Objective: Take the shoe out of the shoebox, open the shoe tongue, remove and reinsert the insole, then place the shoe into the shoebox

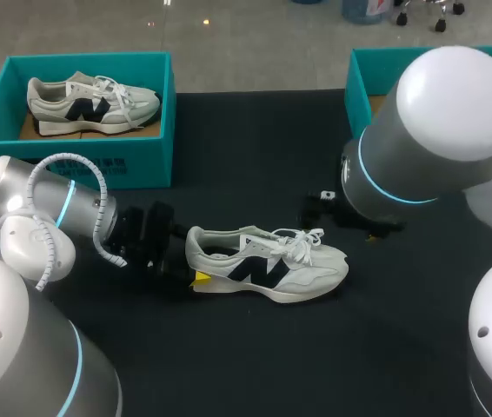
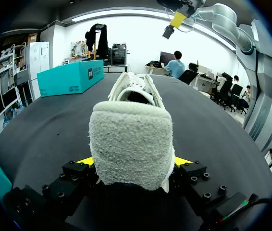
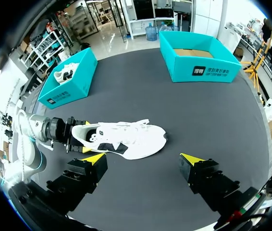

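Quick status from where I'm standing: step 1 looks done, the rest prob not. The shoe (image 1: pixel 268 265) is out of its box and sits upright on its sole on the black table (image 1: pixel 255 365), roughly mid-table, toe toward the robot's right. The left gripper (image 2: pixel 131 163) is clamped on the heel, one yellow tip pressed against each side, so it's grasping the shoe low at the table. The right gripper (image 3: pixel 143 161) is released, fingers spread wide w/ nothing between them, hanging up above the table clear of the shoe.

Boxes: the empty box (image 3: pixel 198 60) at the far right corner shows only its cardboard floor, so my guess is that's where this shoe came from and where it goes back. The other box (image 1: pixel 72 165) at the far left has a second shoe (image 1: pixel 89 100) in it, the left arm close to its near side.

What's left imo: the laces (image 1: pixel 302 239) look loosely done up across the top and I can't really make out the tongue under them, so I'd say it isn't pulled open yet. No insole visible outside the shoe, so prob inside, tho whether it's been out and back in, can't tell. So tongue, insole out/in, then back in the box. Reads like left steadies the heel while right goes for the tongue.
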`<state>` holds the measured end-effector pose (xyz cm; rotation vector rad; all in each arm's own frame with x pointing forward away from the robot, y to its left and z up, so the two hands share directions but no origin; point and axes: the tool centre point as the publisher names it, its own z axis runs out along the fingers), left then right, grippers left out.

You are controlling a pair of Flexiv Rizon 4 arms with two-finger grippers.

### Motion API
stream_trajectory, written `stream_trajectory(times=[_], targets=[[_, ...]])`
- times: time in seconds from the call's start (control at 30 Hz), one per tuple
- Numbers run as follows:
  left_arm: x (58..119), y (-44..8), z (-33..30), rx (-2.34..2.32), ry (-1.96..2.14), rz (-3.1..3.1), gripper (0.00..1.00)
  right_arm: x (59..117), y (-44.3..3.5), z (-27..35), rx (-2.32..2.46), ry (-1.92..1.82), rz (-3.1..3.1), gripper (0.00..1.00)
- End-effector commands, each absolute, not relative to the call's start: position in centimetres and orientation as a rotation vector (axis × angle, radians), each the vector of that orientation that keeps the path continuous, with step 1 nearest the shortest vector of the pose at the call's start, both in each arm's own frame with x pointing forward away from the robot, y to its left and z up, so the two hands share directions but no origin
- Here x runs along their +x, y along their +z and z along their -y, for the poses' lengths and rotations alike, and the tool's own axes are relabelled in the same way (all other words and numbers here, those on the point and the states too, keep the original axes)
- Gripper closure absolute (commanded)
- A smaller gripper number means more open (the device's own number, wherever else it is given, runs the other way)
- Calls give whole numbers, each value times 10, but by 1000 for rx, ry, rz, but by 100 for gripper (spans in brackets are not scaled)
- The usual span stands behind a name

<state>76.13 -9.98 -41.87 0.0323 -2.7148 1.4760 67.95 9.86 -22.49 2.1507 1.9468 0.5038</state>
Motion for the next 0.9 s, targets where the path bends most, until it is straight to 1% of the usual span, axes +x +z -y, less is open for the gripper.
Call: stream_trajectory(times=[0.03,0.23,0.33,0.4,0.6,0.9], targets=[[760,-421,99,34,1469,2718,100,699,-238,-154,2144,353,-1950,0],[760,-421,99,34,1469,2718,100,699,-243,-179,2129,297,-2026,0],[760,-421,99,34,1469,2718,100,699,-244,-193,2128,300,-2050,0],[760,-421,99,34,1469,2718,100,698,-243,-200,2159,365,-2078,0],[760,-421,99,34,1469,2718,100,696,-242,-223,2124,342,-2115,0],[760,-421,99,34,1469,2718,100,696,-242,-223,2124,342,-2115,0]])
